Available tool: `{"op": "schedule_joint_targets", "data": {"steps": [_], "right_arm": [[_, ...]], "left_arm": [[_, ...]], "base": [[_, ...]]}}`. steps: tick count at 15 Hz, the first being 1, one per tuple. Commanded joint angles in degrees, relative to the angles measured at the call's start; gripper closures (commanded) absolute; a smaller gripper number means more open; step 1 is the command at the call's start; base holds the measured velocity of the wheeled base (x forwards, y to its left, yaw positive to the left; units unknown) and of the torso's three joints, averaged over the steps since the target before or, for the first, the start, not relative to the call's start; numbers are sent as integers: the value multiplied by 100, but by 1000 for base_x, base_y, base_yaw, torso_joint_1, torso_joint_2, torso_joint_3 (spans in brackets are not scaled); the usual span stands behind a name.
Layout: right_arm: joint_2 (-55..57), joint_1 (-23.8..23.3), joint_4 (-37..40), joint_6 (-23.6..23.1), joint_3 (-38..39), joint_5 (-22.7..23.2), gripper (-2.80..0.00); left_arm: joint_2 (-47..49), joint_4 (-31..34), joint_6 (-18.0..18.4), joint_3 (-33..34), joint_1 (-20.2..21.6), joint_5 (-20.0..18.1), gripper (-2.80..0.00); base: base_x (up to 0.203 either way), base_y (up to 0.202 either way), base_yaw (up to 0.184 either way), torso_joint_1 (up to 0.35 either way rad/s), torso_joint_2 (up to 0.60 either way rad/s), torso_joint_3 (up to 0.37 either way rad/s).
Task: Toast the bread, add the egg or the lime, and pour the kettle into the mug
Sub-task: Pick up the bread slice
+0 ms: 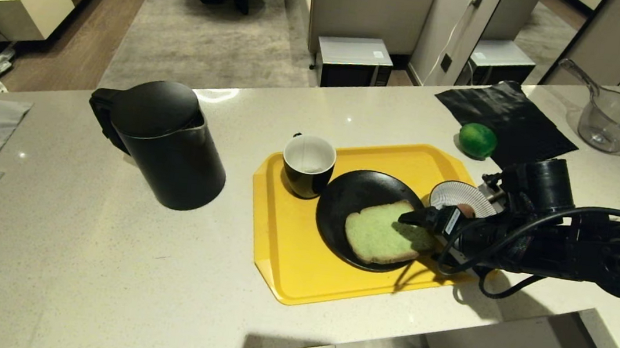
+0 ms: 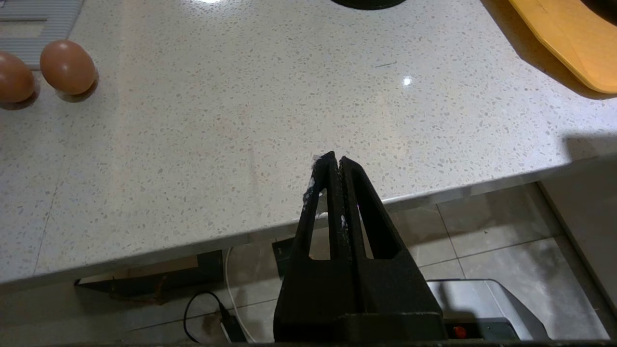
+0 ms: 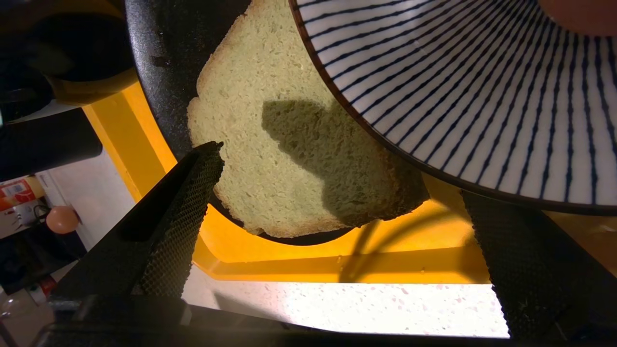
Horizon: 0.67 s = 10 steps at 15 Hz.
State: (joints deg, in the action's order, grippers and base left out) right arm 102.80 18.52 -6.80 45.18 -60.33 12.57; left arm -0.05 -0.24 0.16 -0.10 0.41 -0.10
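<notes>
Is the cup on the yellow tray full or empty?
Empty. The mug stands upright on the tray, and its white inside shows bare, with no drink.

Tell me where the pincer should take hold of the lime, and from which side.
Grip the lime across its widest middle, coming straight down from above. It is round and glossy, so an off-centre pinch would likely slip. It sits free on the counter beside the black mat, behind the yellow tray.
</notes>
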Motion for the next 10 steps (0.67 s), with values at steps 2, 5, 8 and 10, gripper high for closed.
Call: {"op": "schedule_joint_targets", "data": {"steps": [2, 5, 8, 10], "right_arm": [[38, 3, -5, 26, -48, 9, -280], [49, 3, -5, 26, -66, 9, 0], [47, 3, -5, 26, -66, 0, 0], [38, 3, 3, 19, -58, -9, 0]], "left_arm": [[-4, -2, 2, 1, 2, 1, 0], [-4, -2, 2, 1, 2, 1, 0], [-4, -2, 2, 1, 2, 1, 0], [-4, -2, 2, 1, 2, 1, 0]], "base": [[0, 0, 0, 0, 0, 0], [0, 0, 0, 0, 0, 0], [0, 0, 0, 0, 0, 0], [0, 0, 0, 0, 0, 0]]}}
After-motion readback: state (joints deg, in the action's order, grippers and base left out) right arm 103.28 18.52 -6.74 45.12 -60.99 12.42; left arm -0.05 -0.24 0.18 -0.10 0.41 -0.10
